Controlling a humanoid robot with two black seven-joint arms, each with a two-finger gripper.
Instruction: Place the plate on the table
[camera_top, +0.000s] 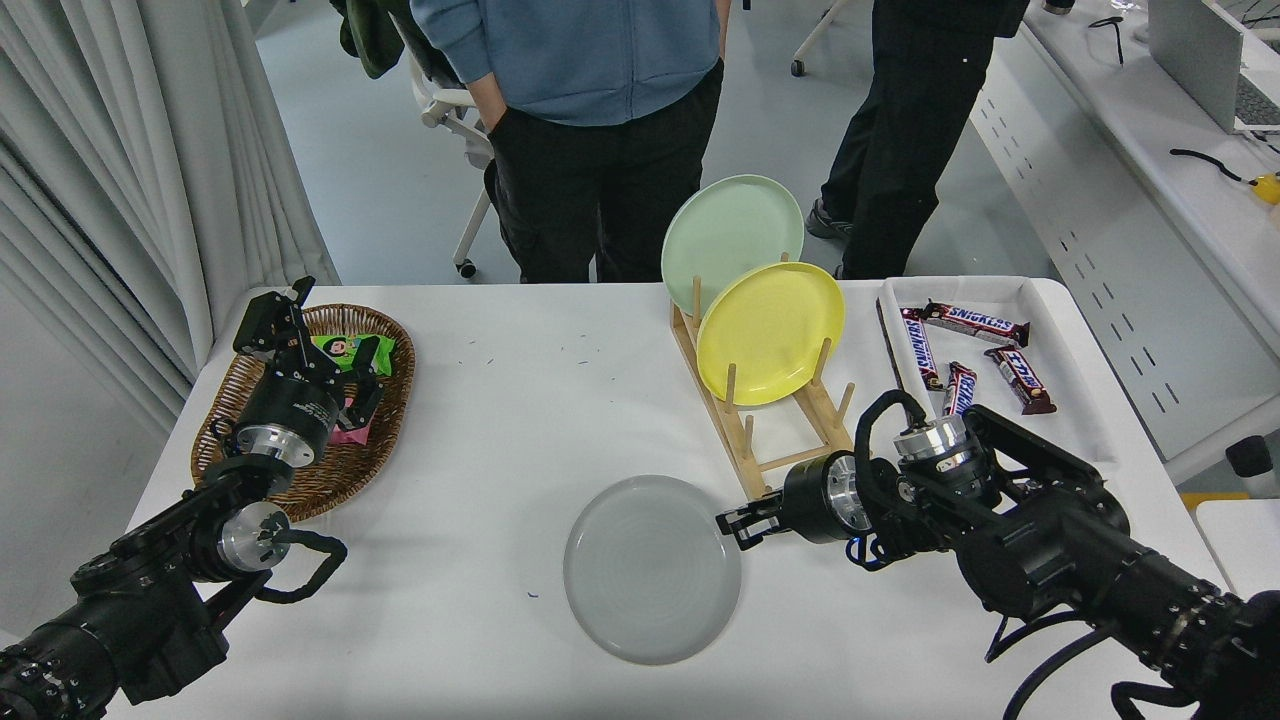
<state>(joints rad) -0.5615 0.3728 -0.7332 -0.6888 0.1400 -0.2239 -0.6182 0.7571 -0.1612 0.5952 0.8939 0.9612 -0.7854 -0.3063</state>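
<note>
The pale grey plate (650, 570) is nearly flat, low over the white table (520, 400) at the front centre. I cannot tell whether it rests on the top. My right gripper (737, 524) reaches in from the right and is shut on the plate's right rim. My left gripper (318, 342) is parked open over the wicker basket at the left.
A wooden rack (790, 425) behind the right gripper holds a yellow plate (770, 332) and a pale green plate (730, 235). A white tray (1075, 400) of chocolate bars stands at the right. The wicker basket (385, 440) holds snack packets. Two people stand at the far edge.
</note>
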